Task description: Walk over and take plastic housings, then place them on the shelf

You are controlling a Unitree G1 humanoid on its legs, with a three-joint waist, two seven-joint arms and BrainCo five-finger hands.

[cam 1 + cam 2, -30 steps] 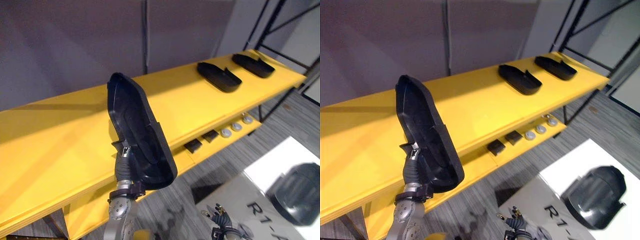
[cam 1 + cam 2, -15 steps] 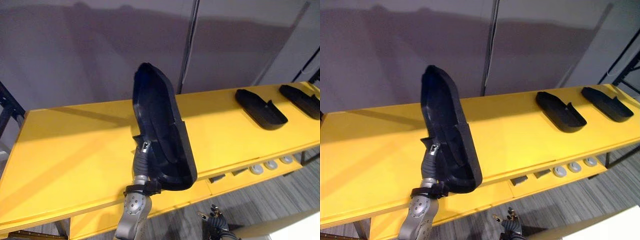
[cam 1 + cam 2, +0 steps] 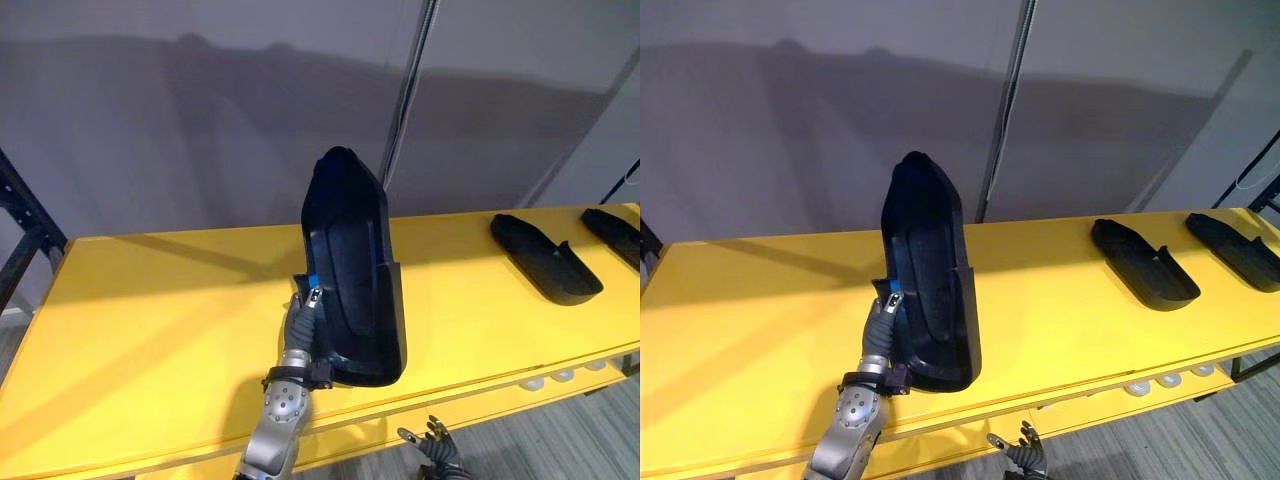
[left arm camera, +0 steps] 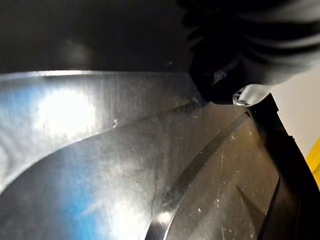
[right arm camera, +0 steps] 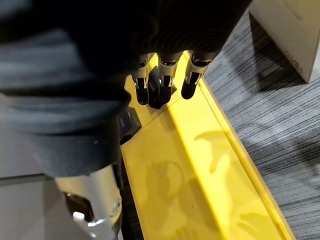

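- The left hand is gripping a black plastic housing by the middle of its left side, with its fingers closed on the rim and the piece standing almost upright, hollow side facing me
- The housing is hovering over the middle of the yellow shelf, towards its near edge; I cannot tell whether its low end is touching the board
- A second housing is lying flat on the right part of the same board, and a third housing is lying just beyond it at the far right, the two a little apart
- The right hand is hanging low beside the near edge of the lower board, with its fingers straight and loose, carrying nothing
- Judging from this, the walk and the pick-up are looking finished for this piece, and two placements are looking done
- What is remaining is tipping the held piece down flat, setting it on the bare yellow surface left of the other two, and opening the fingers
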